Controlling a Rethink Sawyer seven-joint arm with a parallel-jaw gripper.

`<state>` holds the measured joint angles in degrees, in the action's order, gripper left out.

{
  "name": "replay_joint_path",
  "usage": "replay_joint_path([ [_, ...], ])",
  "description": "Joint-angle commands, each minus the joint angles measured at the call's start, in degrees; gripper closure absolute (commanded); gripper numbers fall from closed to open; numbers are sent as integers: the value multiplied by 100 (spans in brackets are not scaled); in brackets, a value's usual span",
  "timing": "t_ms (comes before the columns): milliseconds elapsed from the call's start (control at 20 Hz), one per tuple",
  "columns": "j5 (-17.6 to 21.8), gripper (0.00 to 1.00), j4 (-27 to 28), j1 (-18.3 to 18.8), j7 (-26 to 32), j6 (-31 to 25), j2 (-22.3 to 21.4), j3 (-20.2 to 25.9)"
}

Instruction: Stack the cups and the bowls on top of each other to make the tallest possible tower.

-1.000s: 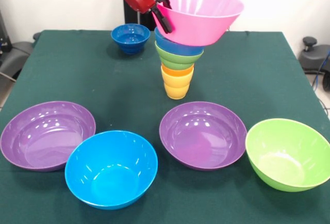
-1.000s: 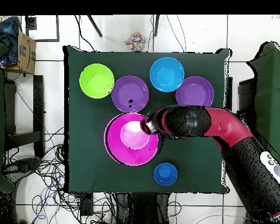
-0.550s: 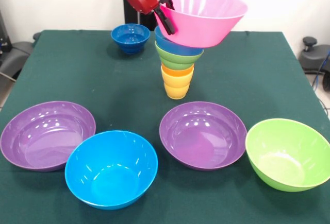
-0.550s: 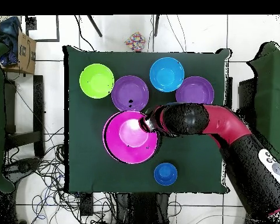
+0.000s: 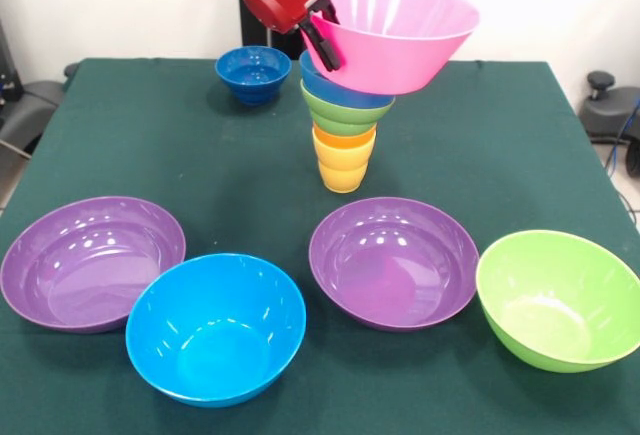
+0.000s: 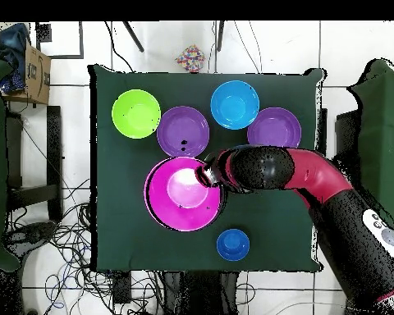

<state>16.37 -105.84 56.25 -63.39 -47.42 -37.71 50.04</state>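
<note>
Glossy round pink bowl [image 5: 395,30], tilted

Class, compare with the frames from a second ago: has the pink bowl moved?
Yes. The pink bowl, held by the gripper, has sunk slightly and shifted right in the front view, judged against the tower beneath it.
</note>
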Motion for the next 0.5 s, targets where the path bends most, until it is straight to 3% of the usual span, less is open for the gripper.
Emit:
replay_joint_path([
  [50, 143, 100, 266, -85, 147, -343, 243, -206],
  [500, 177, 100, 189, -39, 145, -286, 247, -185],
])
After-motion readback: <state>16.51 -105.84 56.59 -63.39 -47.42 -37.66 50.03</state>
